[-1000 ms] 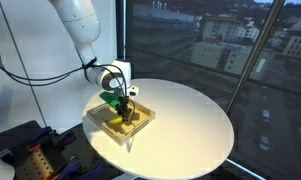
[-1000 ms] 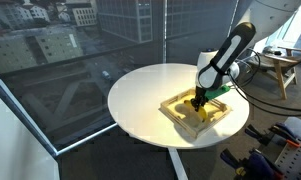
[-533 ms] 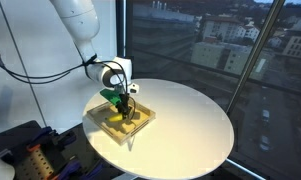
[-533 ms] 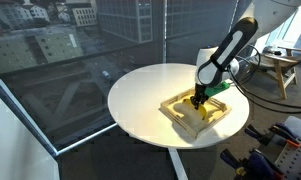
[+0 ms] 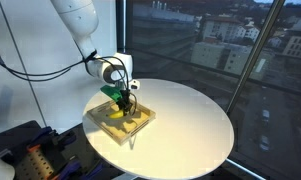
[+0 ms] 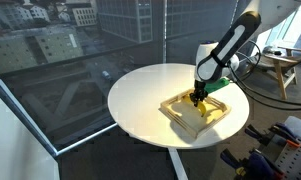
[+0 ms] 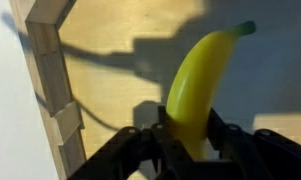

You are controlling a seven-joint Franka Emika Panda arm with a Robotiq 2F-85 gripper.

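Hanging over the wooden tray (image 7: 52, 85), the gripper (image 7: 190, 138) has its jaws clenched on 1 banana (image 7: 205, 75); tray wall at 9 o'clock.

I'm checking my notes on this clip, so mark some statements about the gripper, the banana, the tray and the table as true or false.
1. The gripper is shut on a yellow banana. True.
2. The table is square. False: it is round and white.
3. The banana is above the floor of the wooden tray. True: the wrist view shows bare wood behind it and a tray wall beside it.
4. The tray sits at the middle of the table. False: in both exterior views it lies near the table's edge, on the arm's side.
5. The banana's free tip is green. True, as the wrist view shows.
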